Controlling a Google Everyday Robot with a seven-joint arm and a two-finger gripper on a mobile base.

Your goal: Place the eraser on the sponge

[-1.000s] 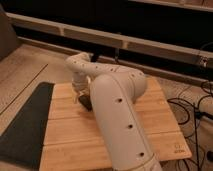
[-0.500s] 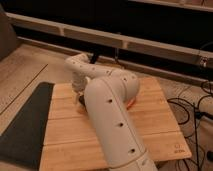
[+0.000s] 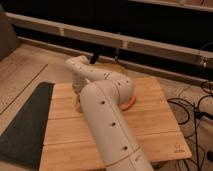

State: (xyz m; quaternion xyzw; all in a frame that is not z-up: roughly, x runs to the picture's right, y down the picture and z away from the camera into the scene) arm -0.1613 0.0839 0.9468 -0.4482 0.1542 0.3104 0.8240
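Well, the white arm (image 3: 107, 125) is reaching across the wooden table (image 3: 160, 132) from its near edge toward its far left corner, covering much of the table's middle. The end effector (image 3: 95, 54) is low over the table's left-middle, mostly hidden behind the arm, and I cannot tell whether it is open or closed. The arm is hiding the eraser and the sponge, so I cannot place either one on the table. An orange stick (image 3: 129, 103) is lying at the table's centre, touching the arm's right side. A yellowish flat thing (image 3: 111, 66) is sitting at the table's far edge. Bare boards are showing along the table's right side and near left corner. A dark mat (image 3: 22, 127) is lying off the table's left edge, and cables (image 3: 192, 107) are trailing off its right edge.
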